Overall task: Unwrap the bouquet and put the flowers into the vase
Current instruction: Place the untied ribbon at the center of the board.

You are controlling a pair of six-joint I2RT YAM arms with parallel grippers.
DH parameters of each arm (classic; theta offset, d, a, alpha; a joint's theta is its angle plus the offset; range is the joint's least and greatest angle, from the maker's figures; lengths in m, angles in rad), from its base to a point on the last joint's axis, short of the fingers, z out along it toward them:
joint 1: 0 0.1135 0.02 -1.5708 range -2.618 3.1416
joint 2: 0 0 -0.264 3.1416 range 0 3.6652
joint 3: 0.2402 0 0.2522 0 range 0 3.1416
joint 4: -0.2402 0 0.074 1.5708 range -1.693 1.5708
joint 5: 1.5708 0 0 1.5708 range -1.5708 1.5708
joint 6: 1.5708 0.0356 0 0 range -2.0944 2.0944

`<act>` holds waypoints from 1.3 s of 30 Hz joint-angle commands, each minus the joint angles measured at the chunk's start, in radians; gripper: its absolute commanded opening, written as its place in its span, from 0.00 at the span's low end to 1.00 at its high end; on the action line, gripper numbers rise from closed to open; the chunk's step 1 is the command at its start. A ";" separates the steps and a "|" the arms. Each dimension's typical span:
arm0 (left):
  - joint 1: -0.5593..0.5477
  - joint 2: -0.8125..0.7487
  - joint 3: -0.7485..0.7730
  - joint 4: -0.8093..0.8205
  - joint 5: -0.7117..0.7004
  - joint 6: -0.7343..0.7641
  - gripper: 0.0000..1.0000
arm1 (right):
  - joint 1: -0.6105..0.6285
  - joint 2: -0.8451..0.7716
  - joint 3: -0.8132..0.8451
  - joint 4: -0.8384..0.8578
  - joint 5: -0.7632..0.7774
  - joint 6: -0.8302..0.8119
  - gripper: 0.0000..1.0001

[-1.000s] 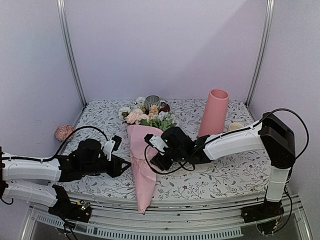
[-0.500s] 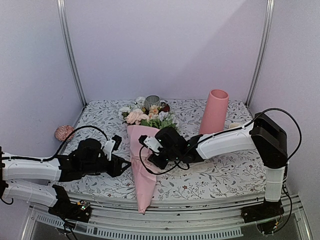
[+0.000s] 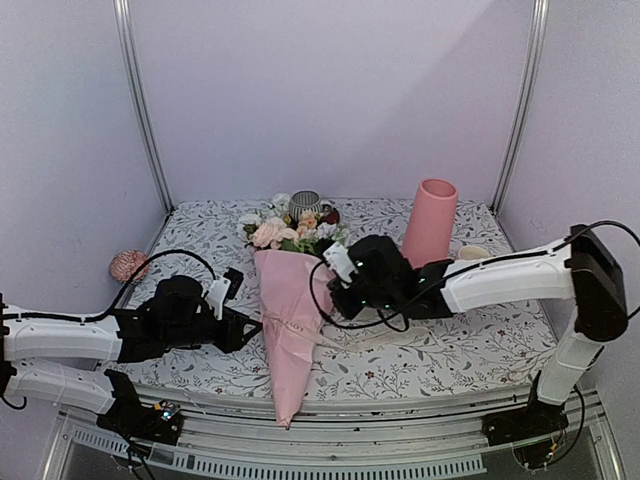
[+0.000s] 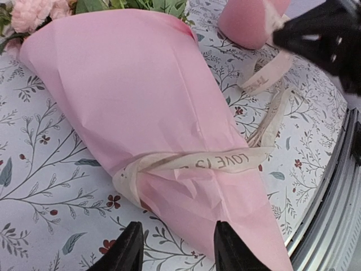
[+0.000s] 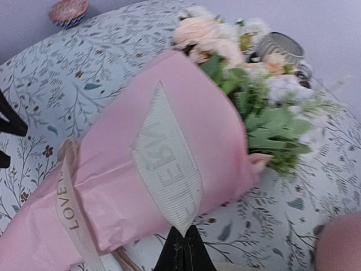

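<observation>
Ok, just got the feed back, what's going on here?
The right gripper is shut on a loose end of the cream ribbon, which is still looped round the bouquet. The left gripper is open by the cone's lower part, not closed on it. The flowers are still wrapped, and the vase stands upright with none in it.

The bouquet's paper (image 4: 152,107) is matt and creased, its ribbon (image 4: 197,162) ribbed cloth, the vase (image 3: 430,222) smooth and matt.
</observation>
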 commanded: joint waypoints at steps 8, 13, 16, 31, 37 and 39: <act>0.010 -0.020 0.009 -0.007 0.003 0.014 0.45 | -0.293 -0.667 -0.489 0.034 0.468 0.379 0.03; 0.010 -0.022 0.009 -0.002 0.008 0.012 0.45 | -0.428 -0.914 -0.677 -0.027 0.523 0.582 0.03; 0.010 -0.021 0.014 -0.001 0.013 0.013 0.45 | -0.484 -0.967 -0.700 -0.157 0.590 0.749 0.02; 0.009 -0.031 0.022 -0.021 0.025 -0.004 0.46 | -0.694 -0.906 -0.599 -0.197 0.135 0.513 0.96; 0.010 -0.026 0.024 -0.020 0.017 0.000 0.46 | -0.684 -0.946 -0.536 -0.377 -0.039 0.481 0.95; 0.009 -0.025 0.028 -0.025 0.012 0.007 0.46 | -0.674 -0.954 -0.532 -0.410 -0.099 0.528 0.93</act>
